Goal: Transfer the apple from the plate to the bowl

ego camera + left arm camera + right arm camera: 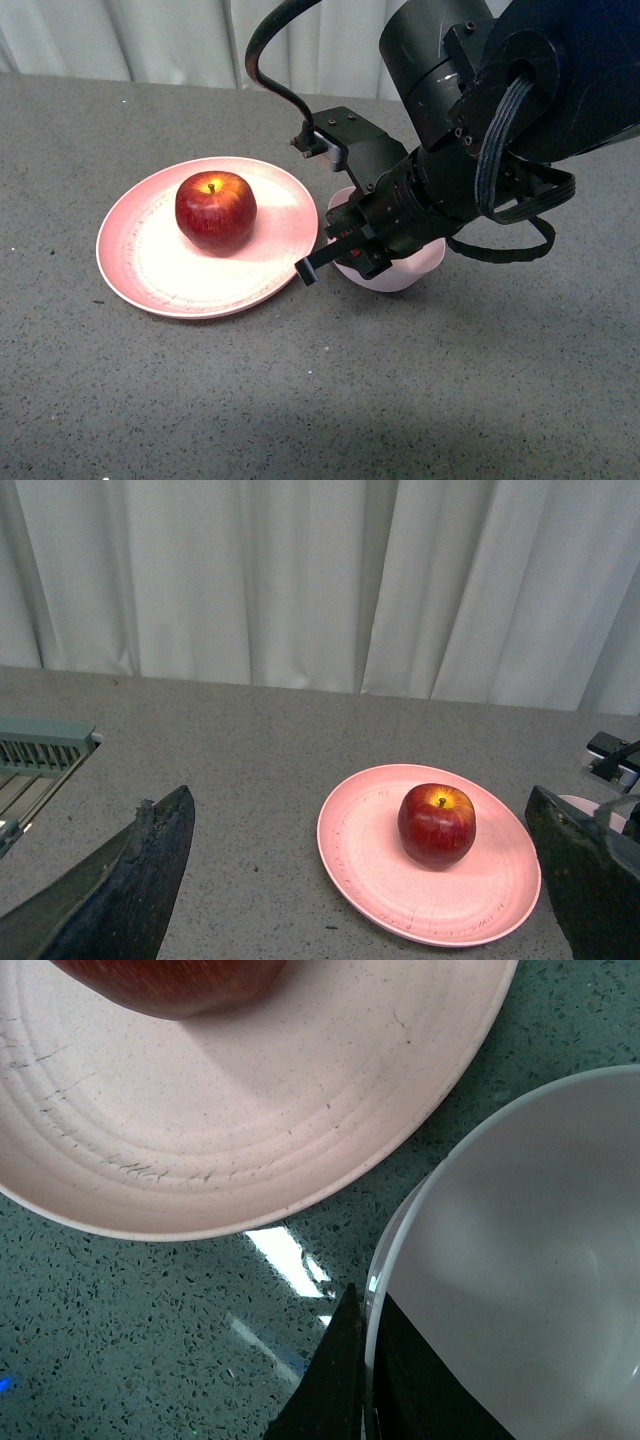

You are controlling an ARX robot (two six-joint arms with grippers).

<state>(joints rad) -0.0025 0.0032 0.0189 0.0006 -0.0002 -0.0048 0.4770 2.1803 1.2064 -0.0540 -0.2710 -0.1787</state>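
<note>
The apple [215, 208] is sitting on the pink plate [150, 272]. The small bowl [418, 266] is standing on the worktop [300, 400], just right of the plate. The right tool [322, 258] is hanging at the bowl's rim; it is not spread. The left tool [358, 810] is spread wide, gripping nothing.

A glossy dark-red apple [215, 210] sat stem-up on the wide speckled pink plate [150, 265]; the small pale pink bowl [418, 268] stood just beside the plate.
</note>
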